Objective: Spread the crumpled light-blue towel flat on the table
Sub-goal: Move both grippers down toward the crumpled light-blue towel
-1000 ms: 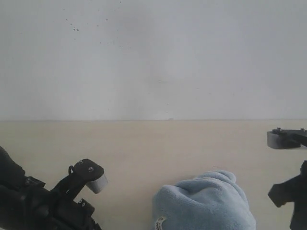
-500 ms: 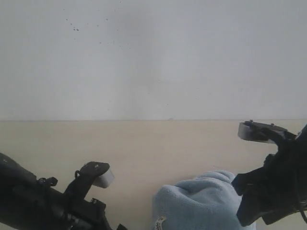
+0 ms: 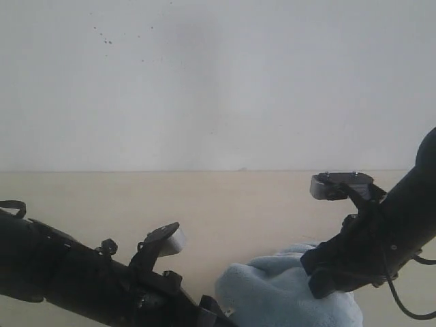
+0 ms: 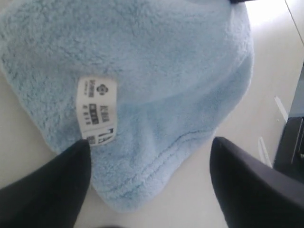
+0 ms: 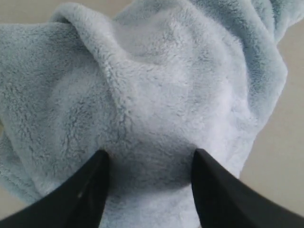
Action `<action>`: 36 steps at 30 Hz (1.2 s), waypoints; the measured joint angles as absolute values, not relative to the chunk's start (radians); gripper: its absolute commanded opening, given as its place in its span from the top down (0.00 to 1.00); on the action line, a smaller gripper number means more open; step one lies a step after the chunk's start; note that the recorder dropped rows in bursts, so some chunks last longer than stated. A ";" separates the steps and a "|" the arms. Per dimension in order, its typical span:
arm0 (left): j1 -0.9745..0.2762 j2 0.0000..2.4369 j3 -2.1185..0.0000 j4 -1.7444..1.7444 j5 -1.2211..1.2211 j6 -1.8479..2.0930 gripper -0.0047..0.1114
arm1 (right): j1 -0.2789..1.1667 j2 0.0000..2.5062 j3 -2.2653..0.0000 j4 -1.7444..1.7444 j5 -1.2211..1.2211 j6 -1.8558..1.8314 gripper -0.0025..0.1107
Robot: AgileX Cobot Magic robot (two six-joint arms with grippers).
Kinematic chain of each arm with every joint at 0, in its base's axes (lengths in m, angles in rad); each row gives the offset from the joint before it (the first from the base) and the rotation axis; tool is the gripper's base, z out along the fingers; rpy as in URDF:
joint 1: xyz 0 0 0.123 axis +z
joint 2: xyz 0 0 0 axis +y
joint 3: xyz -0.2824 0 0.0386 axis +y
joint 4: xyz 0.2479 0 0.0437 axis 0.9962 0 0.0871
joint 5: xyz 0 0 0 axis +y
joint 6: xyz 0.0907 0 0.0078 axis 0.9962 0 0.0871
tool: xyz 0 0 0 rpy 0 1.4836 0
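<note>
The towel (image 3: 289, 296) sits in a soft blue lump on the table (image 3: 204, 204), low in the exterior view and a little right of the middle, with the white wall (image 3: 204, 82) behind. It is not flat at all yet; it is bunched up in fat folds. The left gripper (image 4: 149, 147) comes in from the lower left of the exterior view, right at the edge of the lump, and its jaws are wide apart. In the left wrist view a hemmed corner of the towel pokes straight into the gap between the two dark fingers (image 4: 52, 190), and the small white label (image 4: 97, 111) is just beside one of them. The right gripper (image 5: 149, 156) reaches in from the right side of the exterior view and hangs over the top of the lump, its jaws wide apart too. In the right wrist view a thick fold runs right into its gap. Neither one is holding anything. Both look about as near as each other, so I think each one needs only to go down and pinch what lies in front of it. The left one has a real corner to catch. The right one has only a fat fold, so it may grab many layers at once.
</note>
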State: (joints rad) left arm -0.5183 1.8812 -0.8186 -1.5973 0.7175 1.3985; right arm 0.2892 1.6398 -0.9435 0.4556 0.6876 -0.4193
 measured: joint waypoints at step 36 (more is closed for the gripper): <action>-0.499 1.984 -0.963 -1.612 0.753 1.604 0.39 | 0.132 1.664 -0.945 0.494 0.689 -0.489 0.49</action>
